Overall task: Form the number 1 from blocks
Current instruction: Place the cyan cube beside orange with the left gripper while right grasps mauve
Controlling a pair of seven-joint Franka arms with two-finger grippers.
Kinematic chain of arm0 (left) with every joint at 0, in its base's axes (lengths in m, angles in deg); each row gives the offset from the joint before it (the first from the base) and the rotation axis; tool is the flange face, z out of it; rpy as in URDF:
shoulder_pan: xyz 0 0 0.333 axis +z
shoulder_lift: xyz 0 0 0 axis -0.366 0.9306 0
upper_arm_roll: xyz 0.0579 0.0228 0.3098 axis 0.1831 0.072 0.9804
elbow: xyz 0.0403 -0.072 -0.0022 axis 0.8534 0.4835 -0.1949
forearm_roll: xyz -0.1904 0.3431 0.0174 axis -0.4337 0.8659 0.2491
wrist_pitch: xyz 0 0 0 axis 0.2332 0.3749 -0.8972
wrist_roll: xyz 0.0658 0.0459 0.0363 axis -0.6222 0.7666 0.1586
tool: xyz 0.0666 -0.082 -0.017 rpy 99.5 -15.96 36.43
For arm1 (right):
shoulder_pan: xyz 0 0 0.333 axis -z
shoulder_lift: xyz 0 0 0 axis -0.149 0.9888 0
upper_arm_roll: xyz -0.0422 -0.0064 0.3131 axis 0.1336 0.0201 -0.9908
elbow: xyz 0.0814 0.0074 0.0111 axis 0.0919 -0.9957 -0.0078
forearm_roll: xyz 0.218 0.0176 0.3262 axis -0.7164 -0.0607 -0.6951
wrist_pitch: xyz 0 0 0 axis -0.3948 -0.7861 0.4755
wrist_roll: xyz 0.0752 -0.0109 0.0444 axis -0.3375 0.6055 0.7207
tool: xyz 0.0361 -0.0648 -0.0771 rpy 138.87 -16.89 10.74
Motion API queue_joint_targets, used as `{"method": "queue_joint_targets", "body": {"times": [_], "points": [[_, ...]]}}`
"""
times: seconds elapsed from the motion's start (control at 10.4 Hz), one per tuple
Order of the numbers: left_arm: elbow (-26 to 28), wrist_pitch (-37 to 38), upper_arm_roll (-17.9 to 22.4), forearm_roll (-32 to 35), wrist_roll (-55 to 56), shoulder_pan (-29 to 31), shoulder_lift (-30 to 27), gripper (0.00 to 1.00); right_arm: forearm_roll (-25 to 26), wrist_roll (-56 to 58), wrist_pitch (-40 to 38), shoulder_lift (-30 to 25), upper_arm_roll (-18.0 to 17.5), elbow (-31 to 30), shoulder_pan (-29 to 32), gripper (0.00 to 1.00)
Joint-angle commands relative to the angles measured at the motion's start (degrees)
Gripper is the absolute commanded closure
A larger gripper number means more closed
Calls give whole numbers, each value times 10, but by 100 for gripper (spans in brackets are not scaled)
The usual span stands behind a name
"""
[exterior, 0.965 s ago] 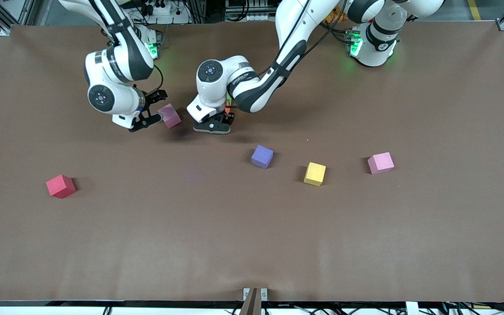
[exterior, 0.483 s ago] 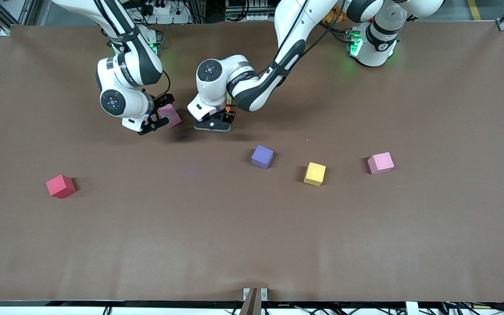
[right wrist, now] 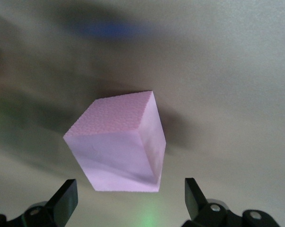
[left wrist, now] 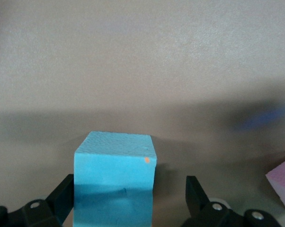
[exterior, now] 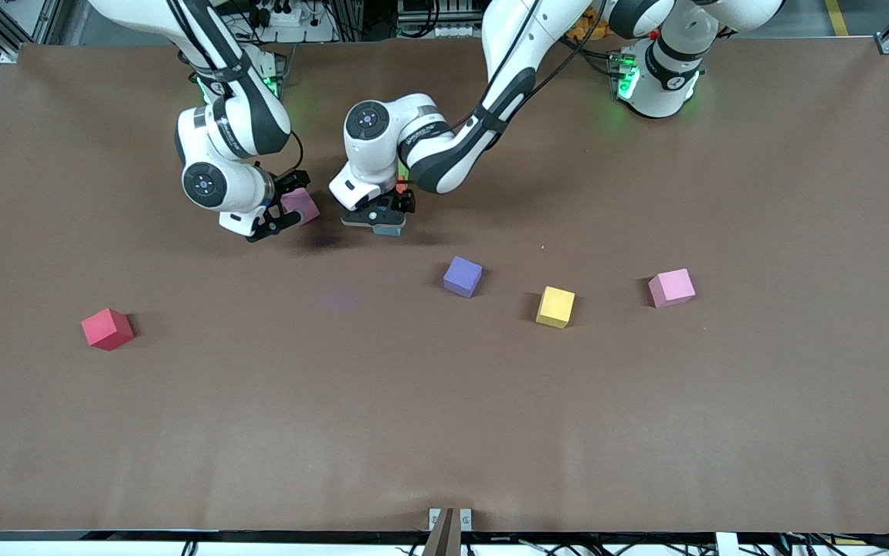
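Observation:
A light blue block (left wrist: 115, 179) rests on the table between the fingers of my open left gripper (left wrist: 129, 190); one finger is against it and the other stands apart. In the front view that block (exterior: 390, 228) peeks out under my left gripper (exterior: 379, 219). My open right gripper (right wrist: 129, 189) straddles a mauve-pink block (right wrist: 116, 149) without touching it, and the same block (exterior: 302, 205) and right gripper (exterior: 285, 204) show in the front view. An orange sliver (exterior: 401, 187) shows by the left hand. The purple block (exterior: 463, 276) and a pink block (exterior: 672, 287) lie nearer the front camera. The green block is mostly hidden.
A yellow cube (exterior: 554, 306) lies between the purple and pink blocks. A red cube (exterior: 106, 328) sits toward the right arm's end of the table. The brown table cover (exterior: 444, 417) stretches bare toward the front camera.
My right gripper has moved in over the mauve-pink block and now straddles it. My left hand has shifted slightly, and the light blue block now shows under it.

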Motion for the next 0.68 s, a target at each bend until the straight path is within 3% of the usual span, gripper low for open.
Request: {"method": "queue_joint_targets", "body": {"times": [0.0, 0.29, 0.58], "points": [[3, 5, 19, -5, 26, 13, -30, 0, -10, 11, 7, 7, 1, 3, -7, 0], [3, 57, 53, -4, 89, 40, -67, 0, -10, 11, 32, 23, 1, 3, -20, 0], [5, 116, 108, -4, 298, 43, -77, 0, -10, 11, 52, 39, 1, 4, -22, 0]]}}
